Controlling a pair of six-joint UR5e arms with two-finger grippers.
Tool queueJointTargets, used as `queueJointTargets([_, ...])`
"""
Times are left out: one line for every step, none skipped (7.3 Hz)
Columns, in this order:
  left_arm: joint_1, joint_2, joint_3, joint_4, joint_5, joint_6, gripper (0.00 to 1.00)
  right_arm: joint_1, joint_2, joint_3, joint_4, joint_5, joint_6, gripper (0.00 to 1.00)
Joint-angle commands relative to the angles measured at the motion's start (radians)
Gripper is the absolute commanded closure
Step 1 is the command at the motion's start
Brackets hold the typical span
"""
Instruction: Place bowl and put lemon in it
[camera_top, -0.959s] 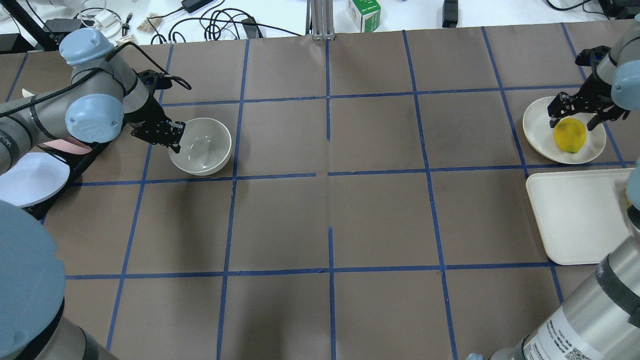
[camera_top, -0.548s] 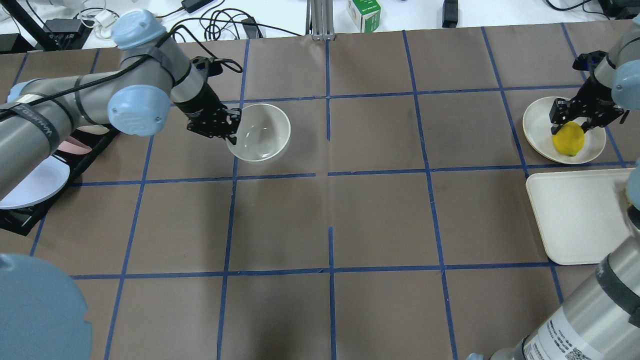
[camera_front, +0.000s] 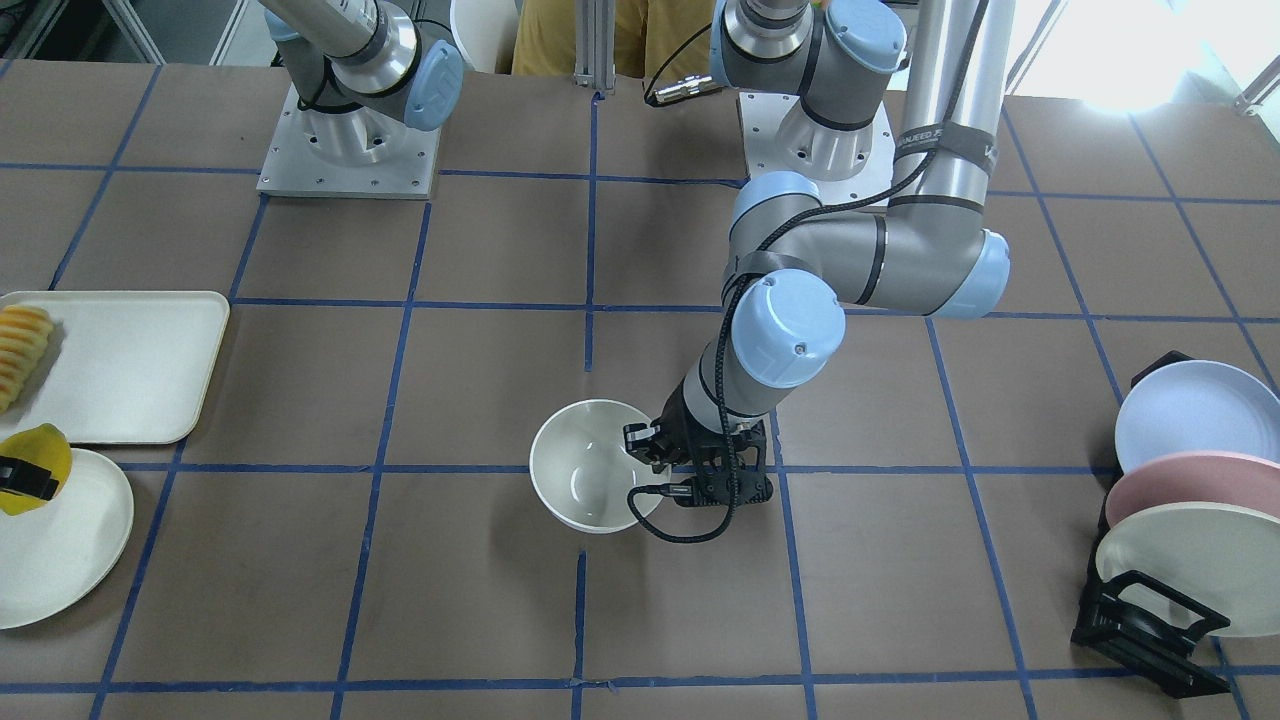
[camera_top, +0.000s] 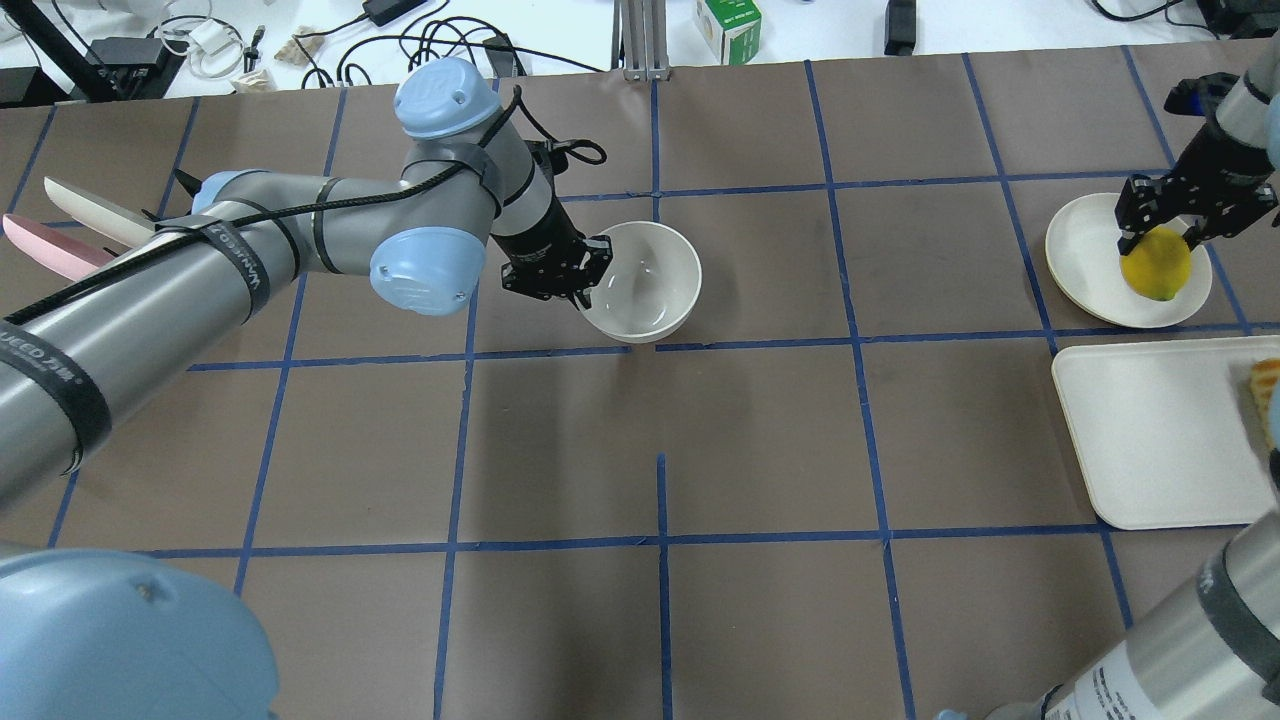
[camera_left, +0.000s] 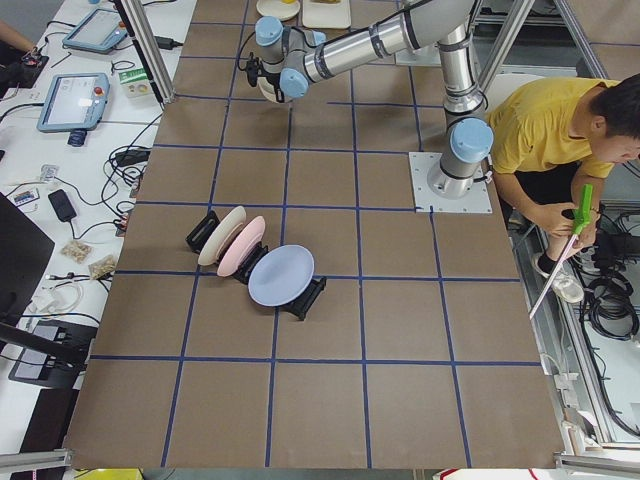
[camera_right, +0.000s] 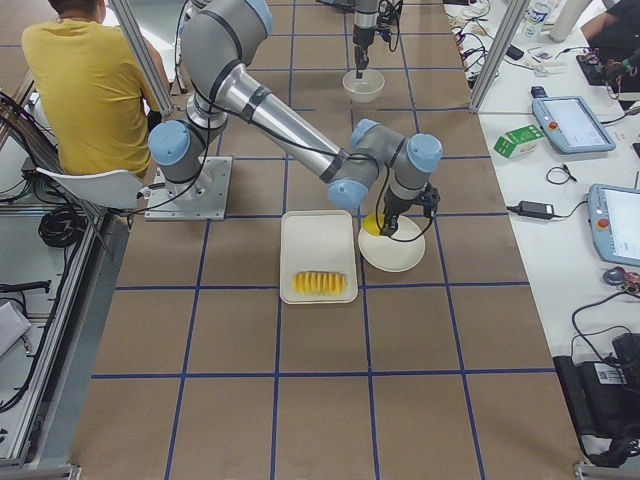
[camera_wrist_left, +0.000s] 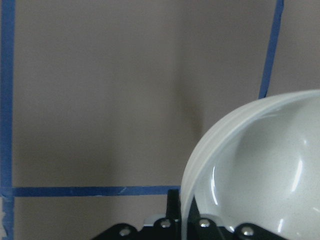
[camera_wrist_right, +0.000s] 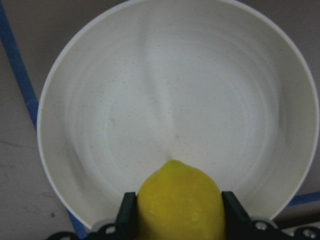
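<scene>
Carrying two items at once, we list them in order. Item one, the bowl (camera_top: 650, 278): deep, glossy, off-white, upright, about midway between the counter's left and right edges and nearer its far edge than the robot's edge. Our left gripper (camera_top: 590, 275) is clenched on the rim on the side facing the left edge, and the left wrist view shows one finger inside the wall and one outside. Whether the base already rests on the counter (camera_top: 760, 440) we cannot tell. Item two, the lemon (camera_top: 1157, 265): bright yellow, pinched between the fingers of our right gripper (camera_top: 1160, 240), over the flat plate (camera_top: 1080, 250) near the far right corner. It hangs clear of the plate. Other stock: a pale tray (camera_top: 1140, 440) at the right edge just beside the plate, sliced striped food (camera_front: 22, 345) on it, and racked plates (camera_front: 1180, 470) by the left edge. Step in hand, by our judgement: placing the bowl, with the lemon pick-up running alongside. Next move calls for setting the bowl down flat, releasing the rim and drawing the left arm back toward the left edge so the opening is free. The lemon then has to come well across from the right edge, be centred over the bowl, and be let go low enough that it does not bounce out
</scene>
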Motion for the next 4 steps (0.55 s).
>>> queueJointTargets([-0.028, -0.011, -0.003, 0.013, 0.006, -0.02, 1.0, 0.094, -0.085, -0.002, 0.088, 0.003, 0.107, 1.0])
queueJointTargets([-0.04, -0.022, -0.003, 0.013, 0.006, -0.023, 1.0, 0.157, -0.12, -0.002, 0.105, 0.003, 0.19, 1.0])
queueJointTargets([-0.048, -0.024, -0.003, 0.013, 0.014, -0.023, 1.0, 0.219, -0.128, -0.002, 0.11, 0.003, 0.248, 1.0])
queueJointTargets([-0.051, -0.025, -0.004, 0.012, 0.038, -0.023, 1.0, 0.265, -0.137, -0.002, 0.117, 0.003, 0.29, 1.0])
